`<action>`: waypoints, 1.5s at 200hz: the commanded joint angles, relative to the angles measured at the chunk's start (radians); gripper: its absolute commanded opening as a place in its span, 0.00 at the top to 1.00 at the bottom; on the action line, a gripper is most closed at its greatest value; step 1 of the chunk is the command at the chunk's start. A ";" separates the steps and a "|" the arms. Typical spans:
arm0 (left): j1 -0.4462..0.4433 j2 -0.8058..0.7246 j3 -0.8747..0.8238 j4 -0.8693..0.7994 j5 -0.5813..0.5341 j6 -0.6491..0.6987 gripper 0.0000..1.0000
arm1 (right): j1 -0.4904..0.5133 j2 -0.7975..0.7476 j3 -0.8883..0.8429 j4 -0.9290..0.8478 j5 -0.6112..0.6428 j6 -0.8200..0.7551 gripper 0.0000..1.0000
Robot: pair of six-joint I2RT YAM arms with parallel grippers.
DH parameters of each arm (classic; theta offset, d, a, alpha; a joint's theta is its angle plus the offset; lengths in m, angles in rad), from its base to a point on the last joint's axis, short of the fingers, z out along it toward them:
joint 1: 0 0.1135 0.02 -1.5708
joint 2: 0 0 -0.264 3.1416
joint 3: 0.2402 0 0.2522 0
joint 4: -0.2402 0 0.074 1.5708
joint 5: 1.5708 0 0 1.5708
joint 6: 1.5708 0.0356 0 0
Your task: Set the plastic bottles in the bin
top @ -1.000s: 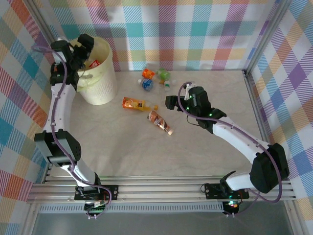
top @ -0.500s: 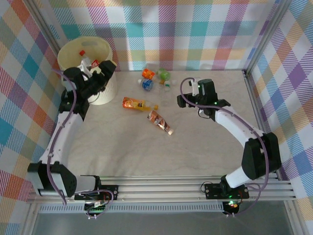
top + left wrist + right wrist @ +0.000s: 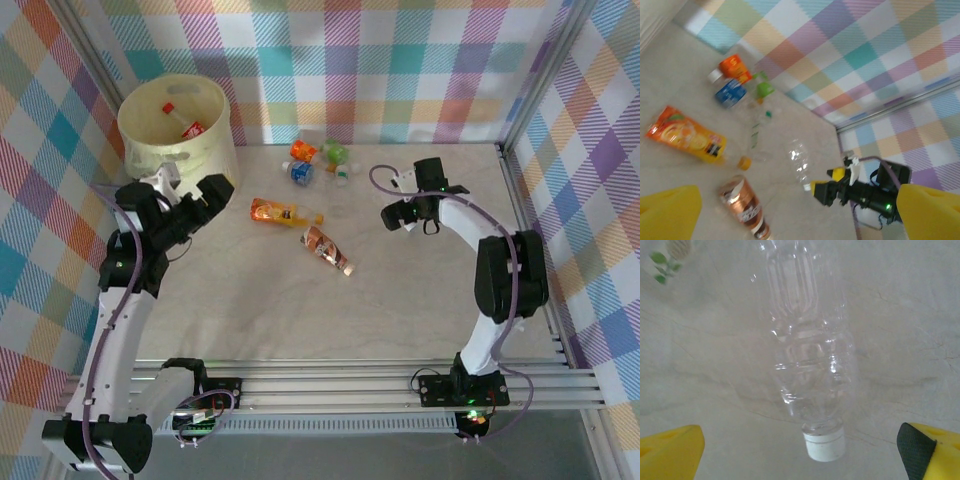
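Bin (image 3: 205,175): pale cream, upright in the far left corner of the table (image 3: 300,310), close to the checked wall (image 3: 400,60). A red-labelled bottle (image 3: 190,127) lies inside.
Left gripper (image 3: 190,190): just in front of the bin and above the table. Its 2 yellow fingers are spread wide with nothing between them.
Long orange bottle (image 3: 277,211): lies flat on the table to the right of the left gripper, its cap toward the right.
Back cluster: 3 small bottles lie close together near the far wall, an orange-labelled bottle (image 3: 302,150), a blue-labelled bottle (image 3: 300,172) and a green-labelled bottle (image 3: 335,153).
Brown-labelled bottle (image 3: 327,249): lies flat, near the long orange bottle's cap and closer to the front edge.
Clear bottle (image 3: 810,365): lies on the table, its white cap pointing at the right gripper.
Right gripper (image 3: 393,214): low over the table at the right. Its fingers are spread wide on either side of the clear bottle's cap end and touch neither the cap nor the body.
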 commanded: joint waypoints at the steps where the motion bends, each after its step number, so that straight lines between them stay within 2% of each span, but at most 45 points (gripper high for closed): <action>1: -0.005 -0.033 -0.064 -0.081 -0.035 0.020 0.00 | -0.011 0.067 0.075 -0.072 0.002 -0.135 0.01; 24: -0.005 -0.064 -0.119 -0.062 -0.053 -0.012 0.00 | -0.013 0.157 0.166 -0.117 0.005 -0.181 0.08; 63: -0.005 -0.086 -0.162 -0.035 -0.069 -0.036 0.00 | -0.011 0.278 0.314 -0.182 -0.033 -0.187 0.14; 122: -0.005 -0.082 -0.197 -0.020 -0.090 -0.048 0.00 | -0.005 0.358 0.362 -0.217 -0.046 -0.168 0.20; 143: -0.005 -0.076 -0.206 -0.016 -0.093 -0.049 0.00 | 0.000 0.358 0.347 -0.187 -0.037 -0.145 0.28; 170: -0.005 -0.075 -0.240 0.034 -0.082 -0.084 0.00 | 0.015 0.333 0.290 -0.112 -0.014 -0.119 0.40; 201: -0.005 -0.065 -0.266 0.094 -0.063 -0.107 0.00 | 0.019 0.287 0.230 -0.044 -0.021 -0.075 0.61; 219: -0.006 -0.063 -0.268 0.089 -0.063 -0.098 0.00 | 0.022 0.256 0.207 -0.028 -0.027 -0.053 0.68; 233: -0.006 -0.063 -0.269 0.086 -0.064 -0.096 0.00 | 0.024 0.228 0.186 -0.016 -0.037 -0.039 0.71; 274: -0.007 -0.066 -0.279 0.093 -0.057 -0.098 0.00 | 0.025 0.104 0.088 0.057 -0.075 0.050 0.69; 300: -0.008 -0.063 -0.282 0.107 -0.048 -0.109 0.00 | 0.026 -0.001 -0.005 0.133 -0.173 0.139 0.67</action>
